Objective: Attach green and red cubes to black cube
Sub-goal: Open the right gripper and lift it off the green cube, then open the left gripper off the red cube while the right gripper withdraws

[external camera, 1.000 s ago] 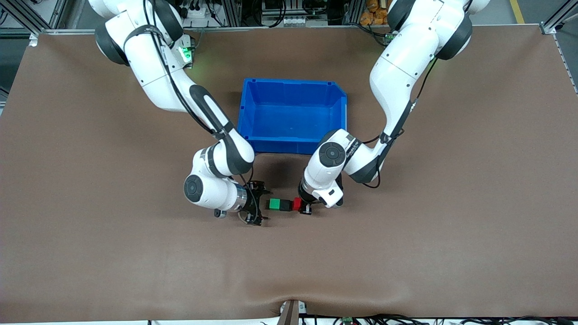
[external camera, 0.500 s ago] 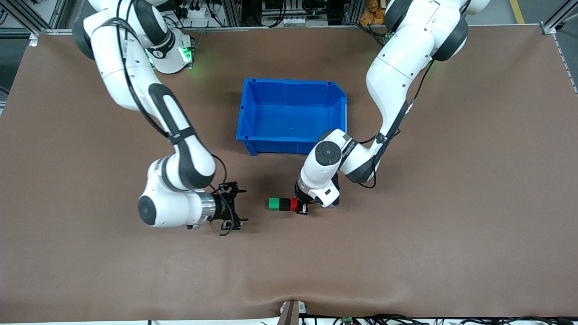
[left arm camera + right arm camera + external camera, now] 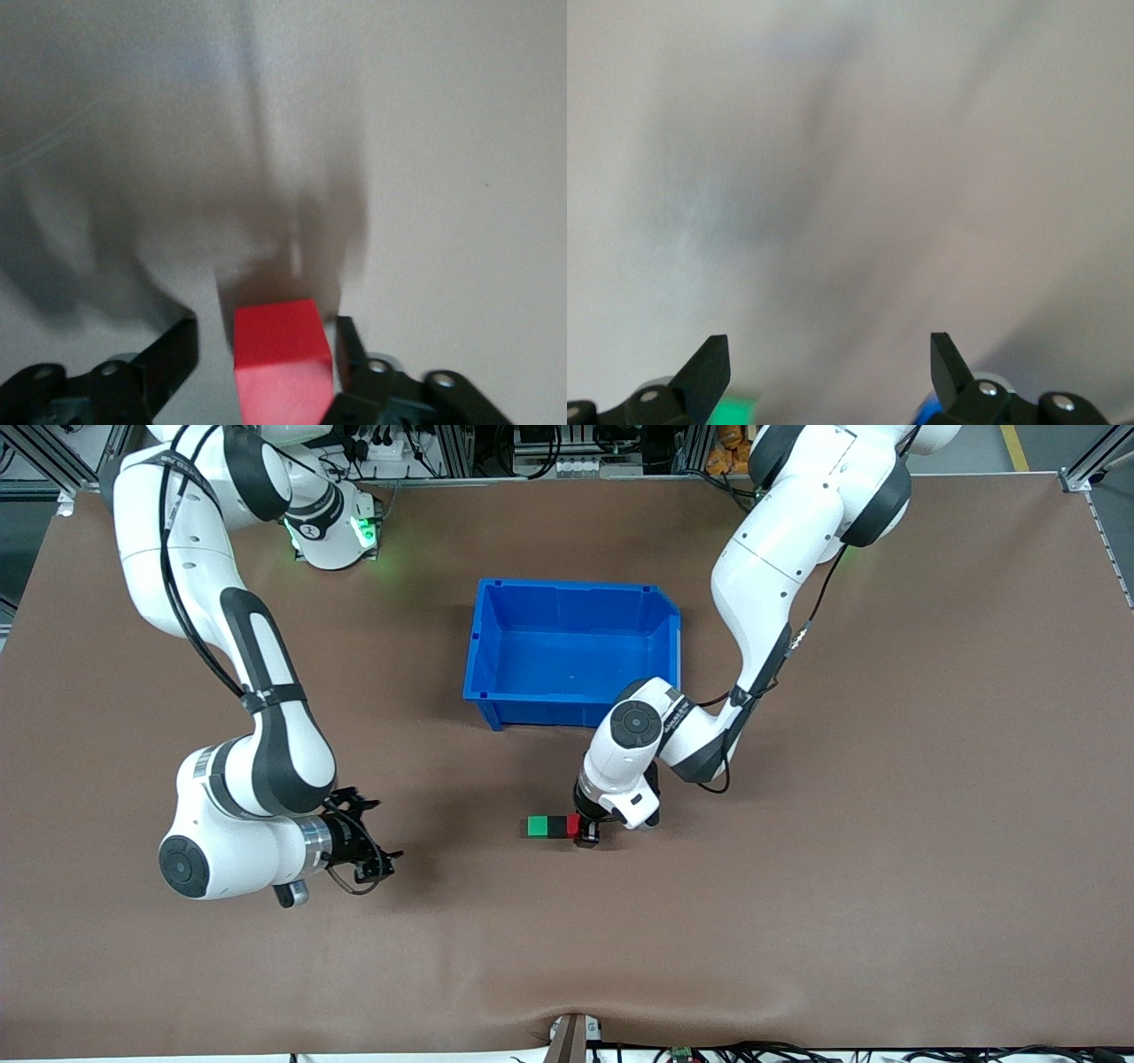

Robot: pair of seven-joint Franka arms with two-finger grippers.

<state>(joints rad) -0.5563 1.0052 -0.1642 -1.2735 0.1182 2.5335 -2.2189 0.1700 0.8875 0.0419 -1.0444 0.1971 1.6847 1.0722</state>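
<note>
The brown table (image 3: 797, 868) fills the front view. On it the blue bin (image 3: 496, 651) sits near the middle, closer to the robots' bases than the cubes.

The right arm reaches out toward its own end of the table, and the right gripper (image 3: 368, 849) is well above bare tabletop, well apart from the cubes, its fingers (image 3: 709, 363) spread wide with nothing between them.

The left arm bends down in front of the bin, and the left gripper (image 3: 586, 833) is at the table, at the red end of the cube row.

The three cubes lie in one touching row, nearer to the front camera than the bin: the green cube (image 3: 537, 826) toward the right arm's end, the black cube (image 3: 556, 827) in the middle, the red cube (image 3: 573, 825) toward the left arm's end. In the left wrist view the red cube (image 3: 279, 354) sits between that gripper's fingers (image 3: 173, 354), with a clear gap on one side, so the jaws stand parted around it rather than pinching it.
</note>
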